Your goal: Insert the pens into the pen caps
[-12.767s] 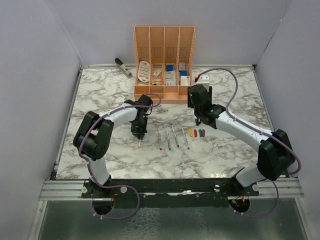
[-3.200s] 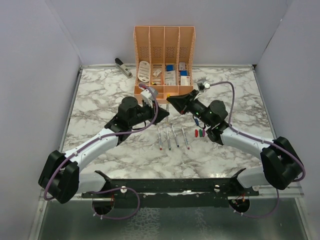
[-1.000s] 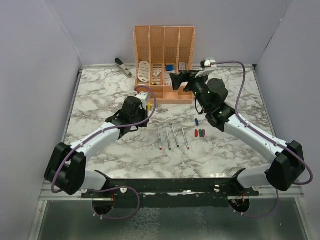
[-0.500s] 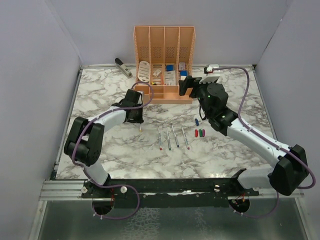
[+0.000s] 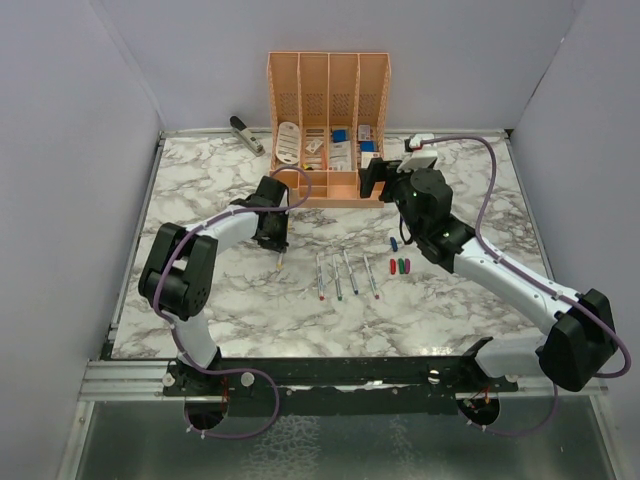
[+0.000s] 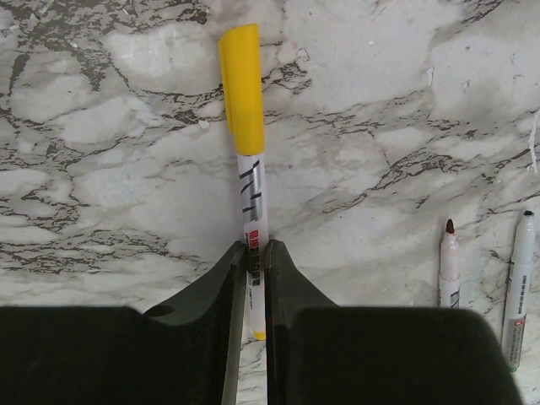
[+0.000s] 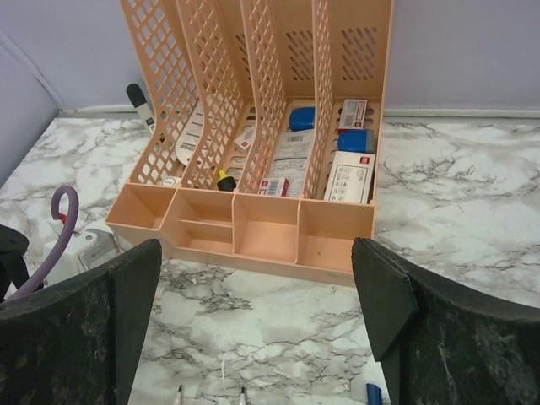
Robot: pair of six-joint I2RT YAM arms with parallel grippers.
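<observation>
L gripper [image 6: 253, 249] clamped on pen [image 6: 251, 190] (yellow cap [image 6: 242, 89] on far end), marble surface [image 6: 380, 84] beneath; R gripper [image 7: 256, 263] spread wide, empty, facing orange organizer [image 7: 266, 253].

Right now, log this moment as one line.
left gripper: shut on yellow-capped pen | right gripper: open, empty, facing orange organizer | four pens: uncapped on table

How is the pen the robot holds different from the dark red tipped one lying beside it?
The held pen wears a yellow cap; the red-tipped pen has its tip bare. The held pen is pinched in the left gripper; the red-tipped pen lies free on the table. Both are thin, pale and printed.
</observation>
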